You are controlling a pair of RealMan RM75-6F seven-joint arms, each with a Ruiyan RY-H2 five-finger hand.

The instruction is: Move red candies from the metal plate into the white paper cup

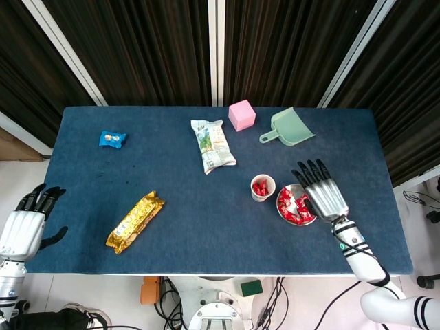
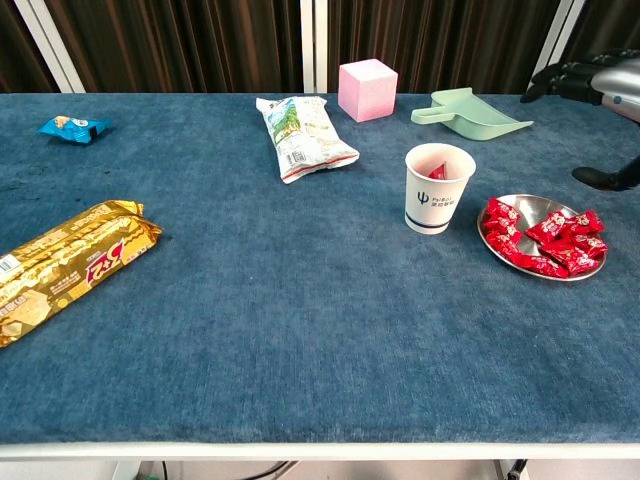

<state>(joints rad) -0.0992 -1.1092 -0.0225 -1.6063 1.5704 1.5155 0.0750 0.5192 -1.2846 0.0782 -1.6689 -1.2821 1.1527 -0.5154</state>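
The white paper cup stands right of the table's middle with red candies showing inside. Just right of it lies the metal plate holding several red candies. My right hand hovers over the plate's right side, fingers spread and empty. My left hand hangs off the table's left edge, open, holding nothing; the chest view does not show it.
A gold snack bar lies front left, a small blue packet far left. A white-green bag, pink cube and green dustpan sit at the back.
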